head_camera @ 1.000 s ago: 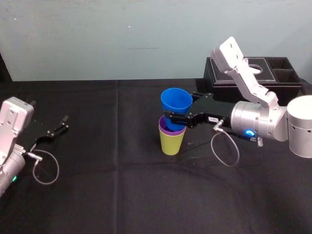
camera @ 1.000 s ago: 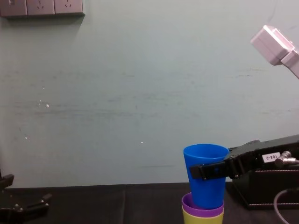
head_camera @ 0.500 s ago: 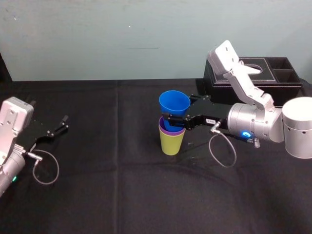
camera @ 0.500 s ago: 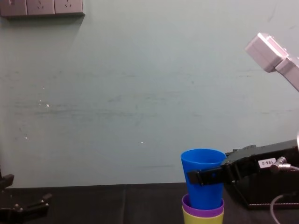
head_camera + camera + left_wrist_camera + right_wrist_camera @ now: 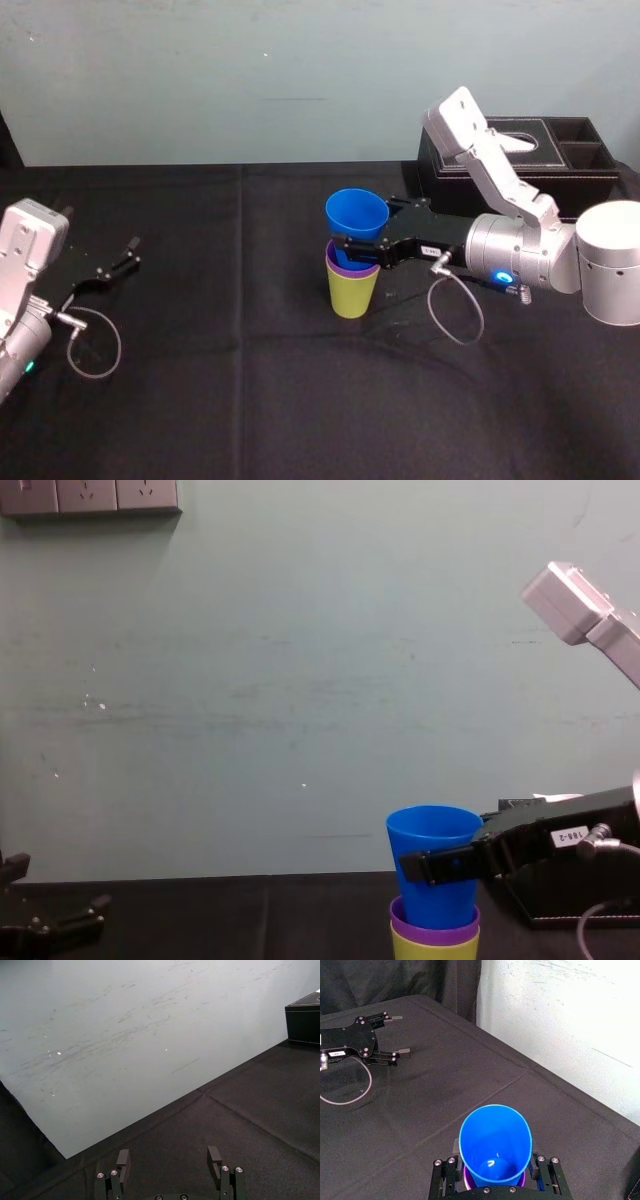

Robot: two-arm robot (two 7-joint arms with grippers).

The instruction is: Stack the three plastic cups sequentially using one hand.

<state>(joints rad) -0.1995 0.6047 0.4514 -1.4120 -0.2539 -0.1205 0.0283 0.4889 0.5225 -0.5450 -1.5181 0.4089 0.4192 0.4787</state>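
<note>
Blue cup (image 5: 357, 212) sitting partway down in purple cup (image 5: 344, 268), purple nesting in yellow-green cup (image 5: 352, 294) — stack standing upright mid-table (image 5: 250, 400), right gripper (image 5: 360, 232) pinching blue cup by its sides, left gripper (image 5: 128, 252) lying parked at table's far left — fingers spread.

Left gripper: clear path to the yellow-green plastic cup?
Probably yes: bare black cloth between left gripper and yellow-green tapered plastic cup; right gripper holds blue plastic cup from the other side.

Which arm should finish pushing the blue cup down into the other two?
Right. The right tool grips the blue cup, partly nested in the purple cup; the left tool lies open, far off.
</note>
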